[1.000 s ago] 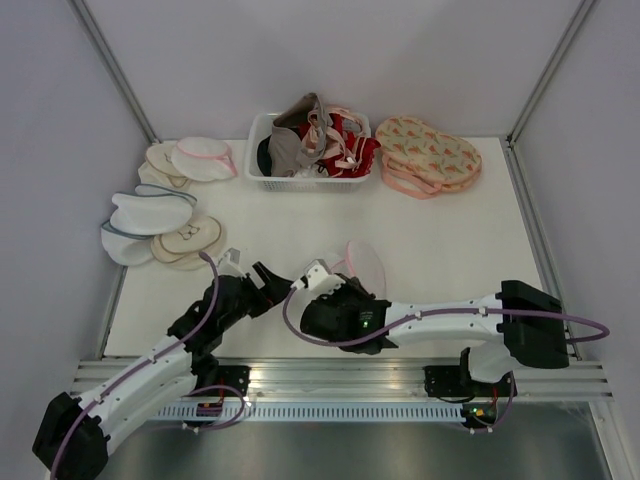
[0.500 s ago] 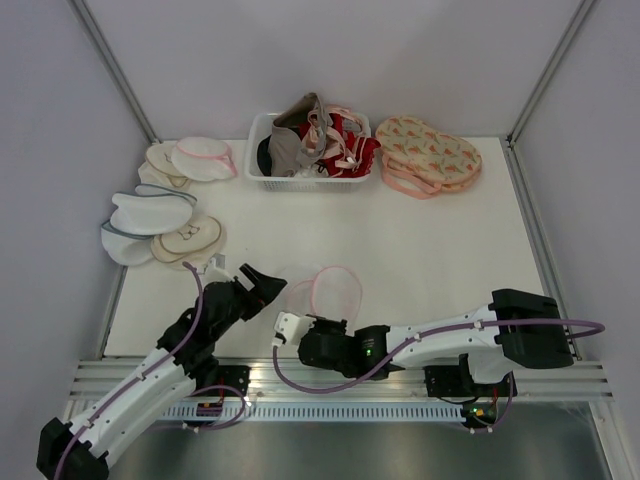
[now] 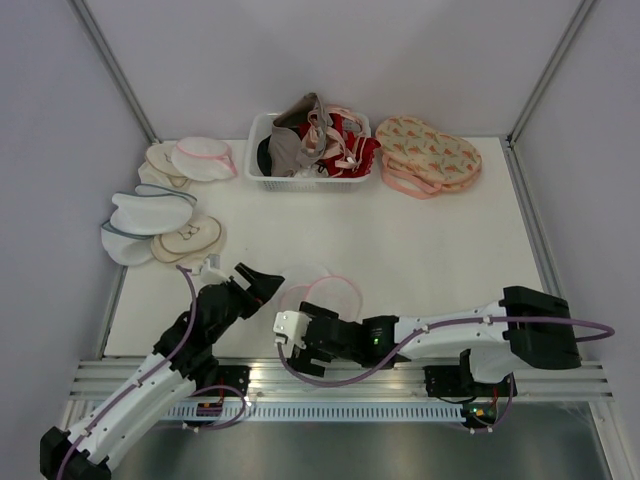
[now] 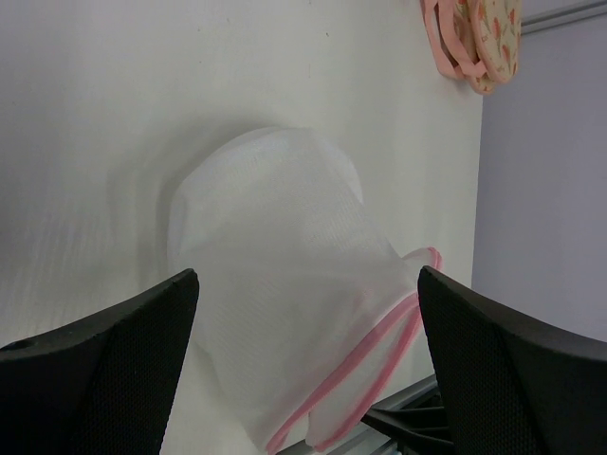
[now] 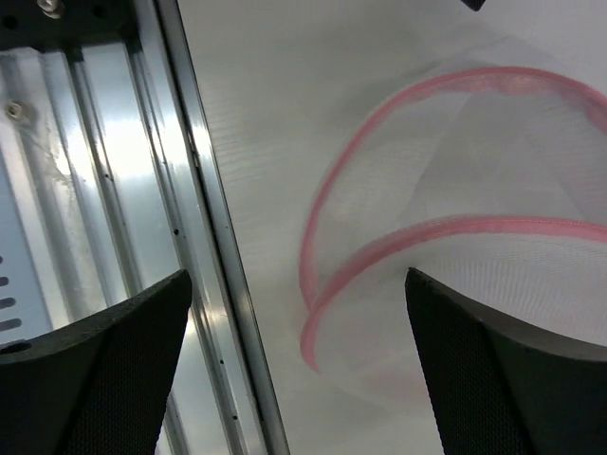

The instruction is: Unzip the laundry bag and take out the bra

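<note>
So the left tool and right tool are both hanging wide open and empty beside the laundry bag, which is sitting by the surface's near edge with its pink trim gaping, so I'm guessing next is reaching inside for the bra.

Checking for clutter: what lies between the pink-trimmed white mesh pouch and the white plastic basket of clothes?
Only bare white tabletop separates pouch and basket, shown in the top view.

The right gripper has sprung open and apparently let go of the laundry bag, which now sags on the table nearer the front edge.
</note>
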Controlling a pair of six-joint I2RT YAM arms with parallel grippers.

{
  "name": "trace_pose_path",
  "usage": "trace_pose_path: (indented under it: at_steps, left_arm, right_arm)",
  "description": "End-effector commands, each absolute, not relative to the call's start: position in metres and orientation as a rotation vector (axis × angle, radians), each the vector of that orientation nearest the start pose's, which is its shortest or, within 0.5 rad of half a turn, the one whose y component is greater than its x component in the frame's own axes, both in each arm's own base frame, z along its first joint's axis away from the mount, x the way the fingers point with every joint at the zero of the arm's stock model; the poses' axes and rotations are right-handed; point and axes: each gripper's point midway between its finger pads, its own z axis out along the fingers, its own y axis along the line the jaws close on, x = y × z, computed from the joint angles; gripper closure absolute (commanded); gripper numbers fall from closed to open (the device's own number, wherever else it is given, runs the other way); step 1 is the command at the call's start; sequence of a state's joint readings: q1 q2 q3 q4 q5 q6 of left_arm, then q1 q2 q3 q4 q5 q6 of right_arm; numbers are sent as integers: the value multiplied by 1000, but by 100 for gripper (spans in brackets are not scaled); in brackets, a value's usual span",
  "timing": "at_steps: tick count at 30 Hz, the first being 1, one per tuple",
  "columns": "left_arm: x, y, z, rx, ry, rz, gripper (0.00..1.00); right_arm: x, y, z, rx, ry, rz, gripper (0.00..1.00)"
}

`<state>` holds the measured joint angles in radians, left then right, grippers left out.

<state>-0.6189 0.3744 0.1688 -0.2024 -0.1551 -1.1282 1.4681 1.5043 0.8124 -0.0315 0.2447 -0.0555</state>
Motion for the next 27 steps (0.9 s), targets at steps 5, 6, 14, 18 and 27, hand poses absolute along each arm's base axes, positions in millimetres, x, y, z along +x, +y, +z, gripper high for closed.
trace_pose_path:
  at_steps: [5, 6, 14, 18, 27]
  left_arm:
    - [200, -154, 116, -607, 1967, -986, 0]
    - [199, -157, 119, -556, 1961, -986, 0]
    - [193, -191, 133, -134, 1981, -1043, 0]
    - [194, -203, 136, 53, 2027, -1002, 0]
    - [200, -215, 178, 302, 1803, -1000, 0]
  right_arm:
    - [77, 374, 165, -1234, 1762, 714, 2]
    - [92, 365, 171, -1148, 1789, 636, 2]
    - [151, 281, 232, -577, 1856, 347, 2]
    - [160, 243, 265, -343, 1820, 388, 2]
    - [157, 194, 282, -197, 1798, 474, 2]
